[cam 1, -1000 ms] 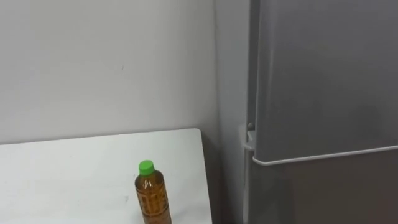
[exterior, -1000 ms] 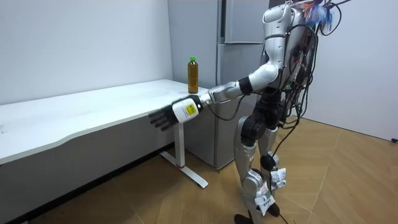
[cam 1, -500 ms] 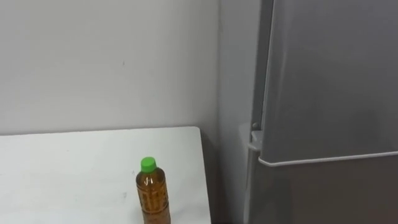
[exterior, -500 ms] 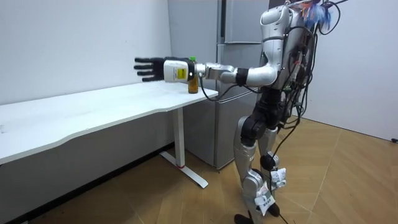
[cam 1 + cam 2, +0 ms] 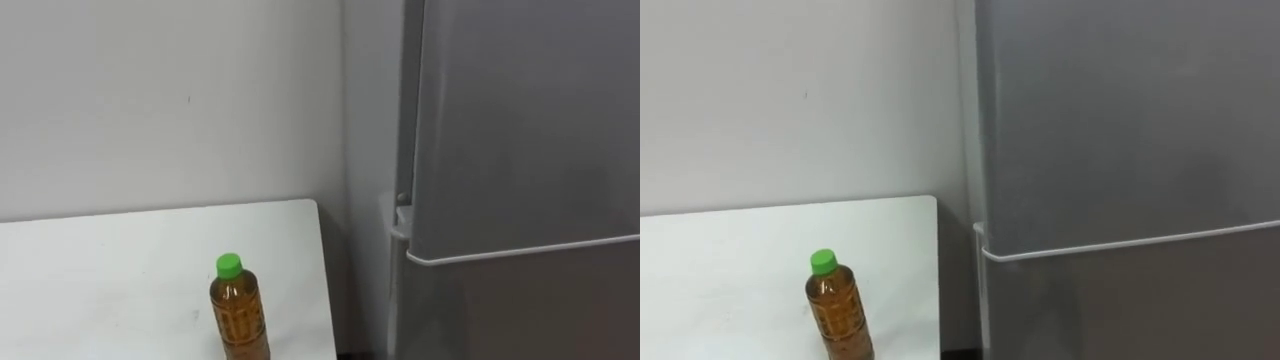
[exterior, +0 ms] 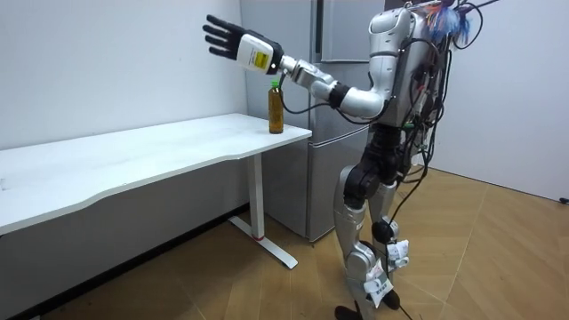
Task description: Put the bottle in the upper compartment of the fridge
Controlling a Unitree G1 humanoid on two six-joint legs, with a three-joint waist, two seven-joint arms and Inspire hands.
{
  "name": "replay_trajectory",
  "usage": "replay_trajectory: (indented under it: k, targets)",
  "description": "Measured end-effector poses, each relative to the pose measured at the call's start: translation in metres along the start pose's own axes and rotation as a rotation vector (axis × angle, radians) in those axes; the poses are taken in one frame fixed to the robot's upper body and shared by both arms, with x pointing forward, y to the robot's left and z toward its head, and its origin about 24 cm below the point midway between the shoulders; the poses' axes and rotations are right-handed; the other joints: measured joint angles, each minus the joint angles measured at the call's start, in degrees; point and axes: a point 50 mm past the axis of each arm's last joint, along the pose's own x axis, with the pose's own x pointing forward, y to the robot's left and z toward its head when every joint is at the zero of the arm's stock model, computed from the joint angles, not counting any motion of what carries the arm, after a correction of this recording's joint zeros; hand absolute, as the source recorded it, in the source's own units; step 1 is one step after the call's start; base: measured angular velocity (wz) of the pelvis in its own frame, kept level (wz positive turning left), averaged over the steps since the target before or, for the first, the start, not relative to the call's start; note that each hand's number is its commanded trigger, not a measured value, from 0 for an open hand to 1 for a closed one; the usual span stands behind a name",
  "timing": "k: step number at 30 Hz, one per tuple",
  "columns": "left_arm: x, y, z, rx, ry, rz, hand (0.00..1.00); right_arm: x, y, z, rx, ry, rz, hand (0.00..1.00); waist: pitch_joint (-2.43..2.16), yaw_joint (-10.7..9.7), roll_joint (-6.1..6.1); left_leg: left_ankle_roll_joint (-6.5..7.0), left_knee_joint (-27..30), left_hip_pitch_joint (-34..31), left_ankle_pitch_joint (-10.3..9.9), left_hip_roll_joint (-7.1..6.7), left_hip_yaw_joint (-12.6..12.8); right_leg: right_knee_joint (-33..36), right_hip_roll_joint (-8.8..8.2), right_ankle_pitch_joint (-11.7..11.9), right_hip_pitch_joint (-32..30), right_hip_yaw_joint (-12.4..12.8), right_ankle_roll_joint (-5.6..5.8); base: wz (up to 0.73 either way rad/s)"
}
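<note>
A clear bottle (image 5: 238, 320) of brown drink with a green cap stands upright on the white table (image 5: 100, 270), close to the table's right end. Right of it rises the grey fridge (image 5: 520, 150), with its upper door shut above the seam to the lower door. In the room view I stand in front of the fridge, at the table's end. My left hand (image 6: 233, 42) is raised high, above the bottle (image 6: 276, 108) and toward the room view's left, with its fingers spread open and nothing in them.
A narrow gap (image 5: 360, 300) separates the table's right edge from the fridge. A plain light wall (image 5: 170, 100) stands behind the table. The long table (image 6: 133, 156) runs toward the room view's left over a wooden floor (image 6: 498, 258).
My left arm has swung up: from below the table's edge, past bottle height, to well above the bottle. The bottle has stayed put; the eye view shifted slightly.
</note>
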Motion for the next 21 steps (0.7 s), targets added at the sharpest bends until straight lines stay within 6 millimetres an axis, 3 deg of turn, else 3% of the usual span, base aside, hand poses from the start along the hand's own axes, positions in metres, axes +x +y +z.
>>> replay_trajectory:
  k: [10,21]
  targets:
    - [0.003,-0.055,0.003,-0.162,-0.001,-0.340,0.00,0.003,0.007,0.008,-0.001,-0.014,0.027,0.00,-0.13,-2.4,-0.16,0.00,0.2,-0.3,0.0,0.01,0.0,0.1,0.02,0.0,-0.2,0.1,0.00,0.00]
    - [-0.021,-0.093,-0.014,-0.321,0.192,-0.739,0.00,0.004,0.014,0.010,-0.022,0.009,0.068,0.00,-0.21,-5.1,-0.92,0.00,0.0,0.0,0.0,0.07,0.7,0.1,-0.01,0.0,-0.2,0.4,-0.01,0.00]
